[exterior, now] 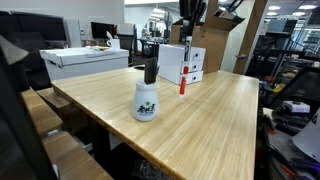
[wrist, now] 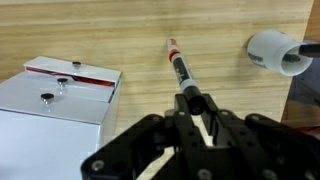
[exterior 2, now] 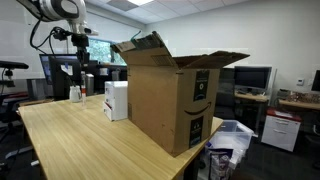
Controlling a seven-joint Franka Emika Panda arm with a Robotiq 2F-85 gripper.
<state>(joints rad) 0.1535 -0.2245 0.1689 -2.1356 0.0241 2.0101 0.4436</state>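
My gripper (wrist: 197, 108) is shut on a marker pen (wrist: 178, 68) with a black body and a red and white lower end. The pen hangs upright from the jaws over the wooden table (exterior: 200, 120). In an exterior view the gripper (exterior: 187, 42) holds the pen (exterior: 182, 80) just in front of a white box with drawers. I cannot tell whether its tip touches the table. A white cup with a black item sticking out of it stands nearer the table's front; it also shows in the wrist view (wrist: 275, 52).
A large open cardboard box (exterior 2: 170, 95) stands on the table beside the white box (exterior 2: 117, 98). A white box (wrist: 50, 100) lies close to the pen in the wrist view. Another white box (exterior: 85, 62) sits on a neighbouring desk. Office chairs and monitors surround the table.
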